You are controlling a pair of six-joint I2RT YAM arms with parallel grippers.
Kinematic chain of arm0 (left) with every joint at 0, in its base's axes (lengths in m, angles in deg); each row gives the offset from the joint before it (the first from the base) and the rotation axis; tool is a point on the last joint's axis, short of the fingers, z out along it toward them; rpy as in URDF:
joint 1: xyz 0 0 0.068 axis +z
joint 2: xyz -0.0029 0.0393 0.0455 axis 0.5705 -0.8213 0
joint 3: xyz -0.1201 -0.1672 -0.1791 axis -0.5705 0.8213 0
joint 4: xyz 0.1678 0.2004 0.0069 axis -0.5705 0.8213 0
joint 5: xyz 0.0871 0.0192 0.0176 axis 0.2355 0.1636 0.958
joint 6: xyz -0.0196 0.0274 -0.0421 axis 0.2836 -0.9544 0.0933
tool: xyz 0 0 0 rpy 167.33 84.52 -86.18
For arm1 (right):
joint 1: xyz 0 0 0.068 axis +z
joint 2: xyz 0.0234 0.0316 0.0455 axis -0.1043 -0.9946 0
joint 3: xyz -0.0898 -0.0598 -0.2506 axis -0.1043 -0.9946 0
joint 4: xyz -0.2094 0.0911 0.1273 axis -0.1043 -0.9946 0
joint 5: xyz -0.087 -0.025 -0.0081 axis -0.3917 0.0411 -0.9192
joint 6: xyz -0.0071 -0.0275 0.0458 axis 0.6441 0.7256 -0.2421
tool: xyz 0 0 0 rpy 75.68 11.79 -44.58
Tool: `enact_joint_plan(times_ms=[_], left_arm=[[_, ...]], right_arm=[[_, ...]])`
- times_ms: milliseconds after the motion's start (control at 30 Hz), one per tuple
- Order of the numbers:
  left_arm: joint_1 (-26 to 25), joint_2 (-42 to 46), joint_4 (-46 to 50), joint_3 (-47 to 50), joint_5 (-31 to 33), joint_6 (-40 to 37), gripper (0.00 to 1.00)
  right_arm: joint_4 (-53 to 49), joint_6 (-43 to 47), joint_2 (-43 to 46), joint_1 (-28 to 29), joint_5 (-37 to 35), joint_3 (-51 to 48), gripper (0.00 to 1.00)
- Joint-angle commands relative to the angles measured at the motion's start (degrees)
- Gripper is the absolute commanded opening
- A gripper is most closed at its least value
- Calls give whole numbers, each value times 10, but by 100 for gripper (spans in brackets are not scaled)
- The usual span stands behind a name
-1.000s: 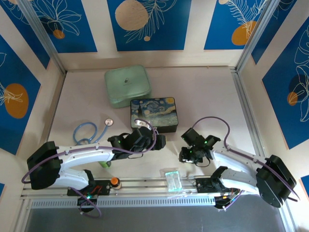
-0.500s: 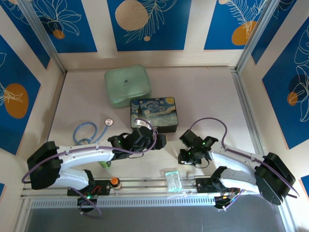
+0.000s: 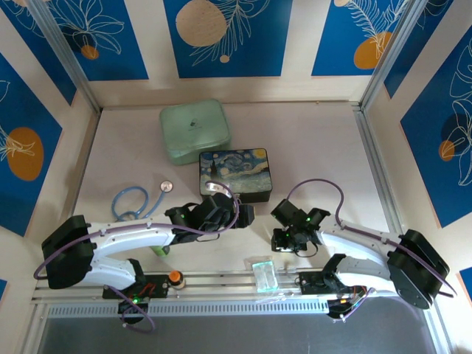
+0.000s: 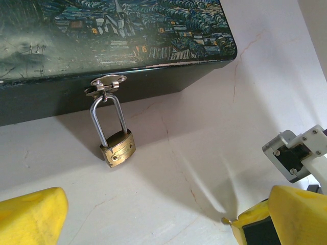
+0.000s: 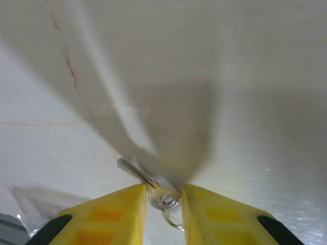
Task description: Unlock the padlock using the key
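A small brass padlock (image 4: 118,148) hangs by its silver shackle from the metal clasp (image 4: 106,84) on the front of the starry-night box (image 4: 102,30) and rests on the table. My left gripper (image 4: 153,219) is open just in front of it, yellow fingers (image 4: 30,217) wide apart with nothing between them. My right gripper (image 5: 163,196) is part open around the round head of the thin silver key (image 5: 134,172), whose blade points up and left just above the table. In the top view the right gripper (image 3: 284,240) sits right of the left gripper (image 3: 234,214), before the box (image 3: 237,175).
A mint-green case (image 3: 195,130) lies behind the box. A blue stethoscope (image 3: 136,200) with its silver disc (image 3: 167,186) lies at the left. A small clear bag (image 3: 263,273) sits on the front rail. Part of the right gripper's housing (image 4: 299,158) shows in the left wrist view.
My right gripper has shifted slightly and come a little lower. The left arm has stayed still.
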Motion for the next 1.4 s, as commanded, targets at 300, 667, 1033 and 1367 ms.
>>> enact_joint_plan(times_ms=[300,667,1033,1367], left_arm=[[-5,4,-17,20,13,9,100],[-5,5,-22,27,12,15,100],[-4,14,-22,35,24,10,100],[-4,18,-105,63,-13,-20,87]], right_arm=[[-47,-19,7,7,-27,14,26],[-3,-21,-39,22,-6,2,22],[39,-20,-28,11,26,-16,7],[46,35,76,-72,98,-39,5]])
